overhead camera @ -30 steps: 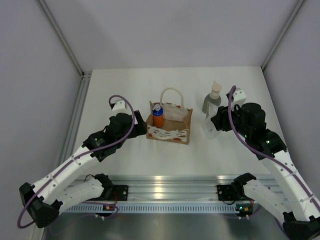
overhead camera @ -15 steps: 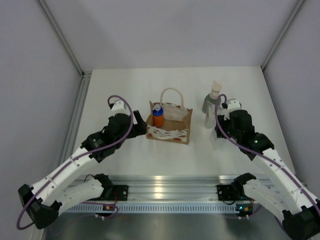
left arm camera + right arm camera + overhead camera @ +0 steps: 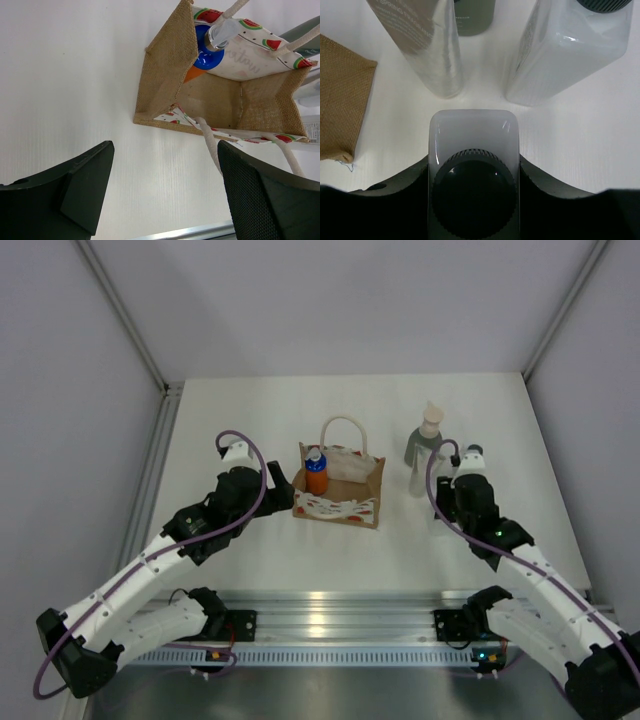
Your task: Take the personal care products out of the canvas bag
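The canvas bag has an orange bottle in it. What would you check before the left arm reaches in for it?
1. Left gripper open: ok, jaws wide apart.
2. Orange bottle reachable: ok, its blue top shows at the canvas bag mouth.
3. Way in clear: not ok, a cream handle hangs off the rim toward the gripper.
4. Right gripper free: not ok, shut on a white bottle.
5. That bottle resting on the table: cannot tell.
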Available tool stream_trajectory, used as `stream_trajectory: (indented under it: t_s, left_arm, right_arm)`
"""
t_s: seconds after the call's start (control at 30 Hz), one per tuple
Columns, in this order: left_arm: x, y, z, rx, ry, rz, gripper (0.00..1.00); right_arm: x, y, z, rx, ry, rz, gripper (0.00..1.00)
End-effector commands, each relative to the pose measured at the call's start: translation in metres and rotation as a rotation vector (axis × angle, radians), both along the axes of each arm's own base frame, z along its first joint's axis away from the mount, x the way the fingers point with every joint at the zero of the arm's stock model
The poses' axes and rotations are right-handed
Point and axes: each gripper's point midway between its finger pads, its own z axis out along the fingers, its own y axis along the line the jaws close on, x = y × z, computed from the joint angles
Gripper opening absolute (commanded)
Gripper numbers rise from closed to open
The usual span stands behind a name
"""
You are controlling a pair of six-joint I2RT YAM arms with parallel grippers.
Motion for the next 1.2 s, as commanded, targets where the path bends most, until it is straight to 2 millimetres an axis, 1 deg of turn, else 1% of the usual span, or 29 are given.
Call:
stream_trajectory:
  t_s: [0.0,0.03,0.07,0.1,0.13,0.23,0.27,0.33,0.43,0.47,0.5,0.57,0.6,0.63,0.67,0.7,0.73,0.77,0.8,0.83,0.87,0.9,0.93,0.97,1.0,1.07,1.1,1.13,1.17]
  left_arm:
    - [0.002,0.000,0.007,-0.009,-0.016,0.003,0.89]
    - [0.002,0.000,0.006,-0.008,-0.014,0.005,0.89]
    - [0.003,-0.001,0.004,-0.001,-0.008,0.006,0.89]
    - [0.003,-0.001,0.002,0.003,-0.005,0.007,0.89]
    - [0.004,-0.001,0.002,0.004,-0.002,0.008,0.89]
    - [0.005,-0.002,0.001,0.007,0.002,0.010,0.89]
    - [0.006,-0.002,0.001,0.005,0.002,0.013,0.90]
    - [0.006,-0.001,0.001,0.009,-0.001,0.019,0.90]
    - [0.007,0.002,0.003,0.010,-0.009,0.030,0.91]
    - [0.007,0.002,0.003,0.010,-0.009,0.033,0.92]
    - [0.007,0.003,0.002,0.012,-0.010,0.039,0.92]
    - [0.008,0.005,0.002,0.009,-0.012,0.058,0.92]
    - [0.008,0.007,0.000,0.010,-0.010,0.066,0.93]
    - [0.009,0.007,0.000,0.005,-0.012,0.079,0.93]
    - [0.009,0.007,0.000,0.002,-0.009,0.083,0.93]
    - [0.009,0.007,-0.001,0.000,-0.008,0.087,0.93]
    - [0.010,0.007,-0.001,-0.007,-0.006,0.095,0.93]
    - [0.010,0.008,0.000,-0.010,-0.008,0.101,0.93]
    - [0.010,0.008,-0.001,-0.011,-0.006,0.103,0.93]
    - [0.009,0.009,-0.001,-0.012,-0.005,0.105,0.94]
    - [0.009,0.009,-0.001,-0.012,-0.005,0.105,0.94]
    - [0.009,0.010,0.001,-0.017,-0.012,0.106,0.94]
    - [0.008,0.010,0.001,-0.016,-0.013,0.105,0.95]
    - [0.008,0.011,0.002,-0.013,-0.016,0.104,0.96]
    - [0.007,0.012,0.004,-0.015,-0.023,0.100,0.96]
    - [0.005,0.014,0.007,-0.010,-0.035,0.092,0.98]
    - [0.003,0.017,0.008,0.000,-0.032,0.096,0.98]
    - [0.002,0.022,0.012,0.004,-0.042,0.109,0.98]
    - [0.001,0.026,0.013,0.012,-0.046,0.117,0.98]
  right_arm:
    - [0.028,0.004,0.053,0.103,-0.223,-0.056,0.40]
    - [0.027,0.005,0.054,0.110,-0.227,-0.052,0.50]
    - [0.026,0.005,0.054,0.111,-0.225,-0.051,0.54]
    - [0.025,0.004,0.057,0.114,-0.234,-0.052,0.70]
    - [0.024,0.004,0.059,0.113,-0.236,-0.050,0.75]
    - [0.021,0.004,0.071,0.111,-0.248,-0.037,0.77]
    - [0.021,0.004,0.082,0.116,-0.266,-0.036,0.78]
    - [0.018,0.002,0.091,0.115,-0.272,-0.034,0.79]
    - [0.014,0.008,0.117,0.146,-0.318,0.012,0.79]
    - [0.014,0.013,0.131,0.164,-0.344,0.039,0.79]
    - [0.012,0.028,0.138,0.196,-0.350,0.119,0.79]
    - [0.010,0.053,0.163,0.234,-0.401,0.272,0.78]
    - [0.004,0.082,0.164,0.276,-0.378,0.434,0.78]
    - [0.001,0.097,0.169,0.298,-0.383,0.516,0.77]
    - [0.000,0.111,0.184,0.330,-0.418,0.593,0.77]
    - [0.000,0.129,0.180,0.359,-0.383,0.677,0.75]
    - [-0.003,0.143,0.182,0.375,-0.377,0.727,0.74]
    - [-0.002,0.154,0.196,0.382,-0.406,0.767,0.74]
    - [0.004,0.165,0.188,0.360,-0.388,0.799,0.73]
    - [-0.002,0.181,0.191,0.352,-0.393,0.856,0.73]
    - [-0.002,0.192,0.199,0.343,-0.414,0.890,0.73]
    - [0.006,0.204,0.189,0.303,-0.403,0.922,0.73]
    - [0.001,0.220,0.187,0.284,-0.402,0.971,0.73]
    - [0.005,0.230,0.200,0.268,-0.448,0.993,0.73]
    - [0.015,0.243,0.186,0.241,-0.425,1.014,0.73]
    - [0.022,0.259,0.187,0.245,-0.442,1.040,0.72]
    - [0.032,0.267,0.172,0.238,-0.422,1.038,0.72]
    - [0.040,0.273,0.178,0.241,-0.471,1.033,0.72]
    - [0.047,0.276,0.173,0.235,-0.477,1.029,0.72]
